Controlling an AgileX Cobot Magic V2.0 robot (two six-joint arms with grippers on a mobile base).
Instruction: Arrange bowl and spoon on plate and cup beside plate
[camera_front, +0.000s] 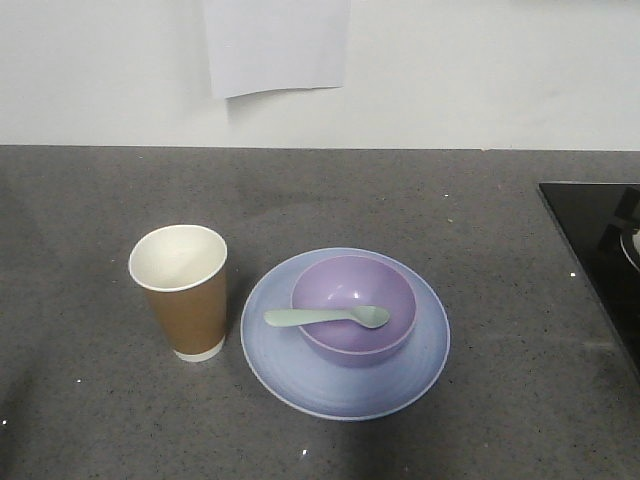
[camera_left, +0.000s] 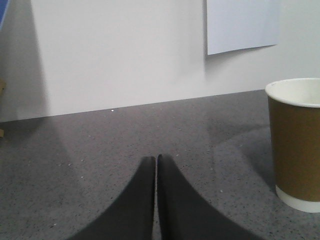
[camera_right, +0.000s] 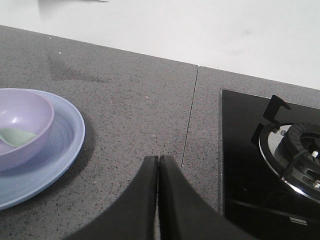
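We see open counter (camera_front: 330, 190) at twelve o'clock of the plate (camera_front: 345, 390). The cup (camera_front: 182, 292) blocks its nine o'clock side, just beside the rim; the stove (camera_front: 600, 250) bounds the three o'clock side, well apart.

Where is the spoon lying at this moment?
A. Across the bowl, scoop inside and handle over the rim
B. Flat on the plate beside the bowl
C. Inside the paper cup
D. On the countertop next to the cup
A: the front view shows the spoon resting in the purple bowl, its handle sticking out over the rim toward the paper cup.
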